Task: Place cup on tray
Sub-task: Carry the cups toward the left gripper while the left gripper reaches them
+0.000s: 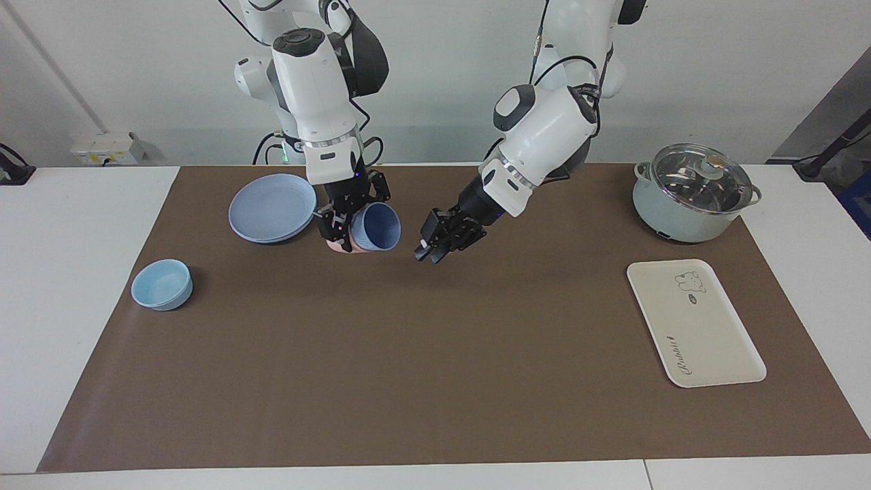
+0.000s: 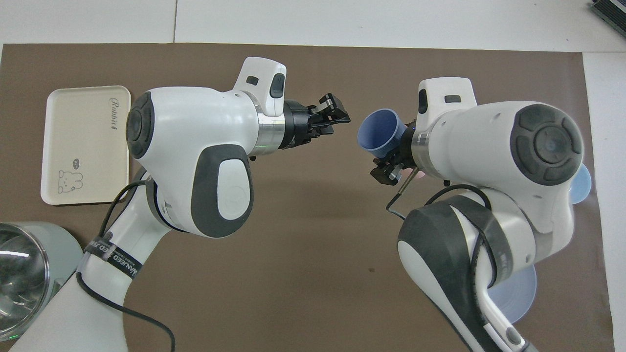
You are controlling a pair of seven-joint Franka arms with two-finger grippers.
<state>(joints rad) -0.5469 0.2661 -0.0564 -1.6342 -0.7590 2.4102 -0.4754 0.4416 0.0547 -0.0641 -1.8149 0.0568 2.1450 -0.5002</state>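
Observation:
The periwinkle-blue cup (image 1: 378, 228) (image 2: 379, 137) hangs tilted above the mat, its mouth turned toward the left arm's end. My right gripper (image 1: 346, 224) (image 2: 393, 159) holds the cup around its body, over the spot beside the blue plate. A bit of salmon-pink (image 1: 338, 248) shows just under that gripper, mostly hidden. My left gripper (image 1: 429, 253) (image 2: 340, 111) is over the middle of the mat, pointing at the cup's mouth a short gap away, fingers slightly apart and holding nothing. The cream tray (image 1: 708, 333) (image 2: 88, 146) lies flat toward the left arm's end.
A round blue plate (image 1: 269, 207) (image 2: 513, 293) lies close to the robots by the right arm. A light-blue bowl (image 1: 162, 284) (image 2: 584, 183) sits at the right arm's end. A lidded pot (image 1: 691, 194) (image 2: 24, 278) stands nearer to the robots than the tray.

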